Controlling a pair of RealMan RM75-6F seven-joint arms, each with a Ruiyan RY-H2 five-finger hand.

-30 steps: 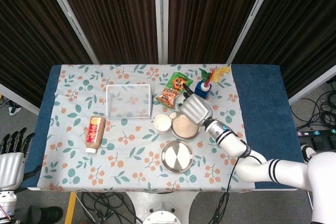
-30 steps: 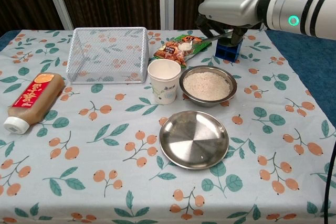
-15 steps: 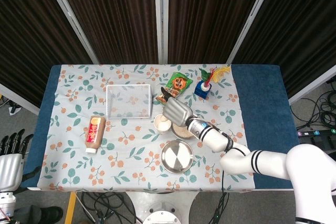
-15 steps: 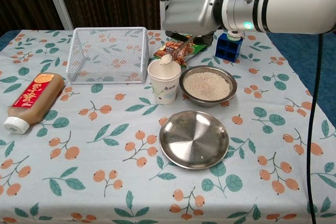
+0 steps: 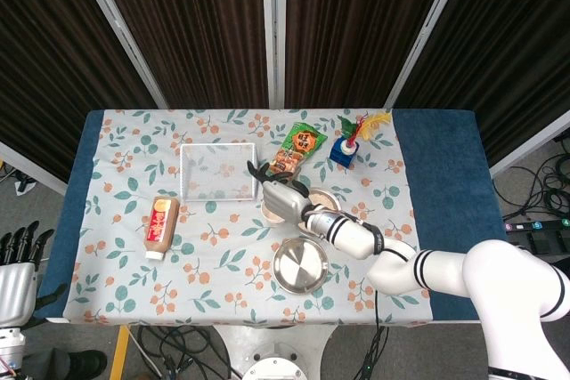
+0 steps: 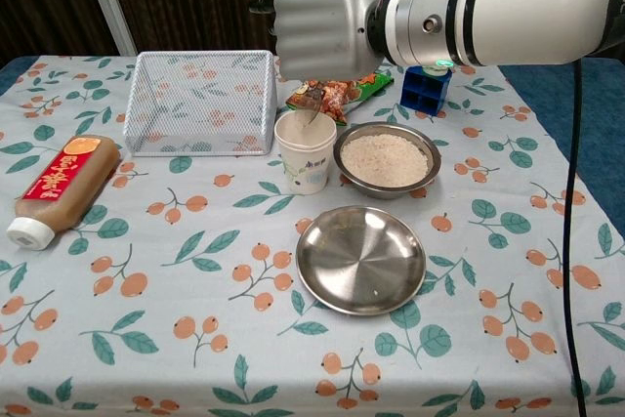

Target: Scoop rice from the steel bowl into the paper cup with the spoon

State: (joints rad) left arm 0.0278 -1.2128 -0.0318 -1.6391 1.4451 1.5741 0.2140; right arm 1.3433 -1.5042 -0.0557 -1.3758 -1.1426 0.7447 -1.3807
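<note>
The fingers of the right hand (image 6: 327, 28) are curled around the spoon (image 6: 312, 112), whose thin handle slants down into the mouth of the paper cup (image 6: 305, 150); the bowl of the spoon seems to be inside the cup, though the hand hides most of it. The left hand (image 5: 20, 260) hangs beside the surface (image 6: 146, 271), fingers apart and holding nothing. The step in hand looks like tipping rice into the cup. Next the spoon must lift clear of the rim and swing right to the steel bowl (image 6: 387, 159), not touching the cup's side and empty of rice. The cup bears small print, unreadable; the bottle (image 6: 57, 188) has a red label with illegible writing.
</note>
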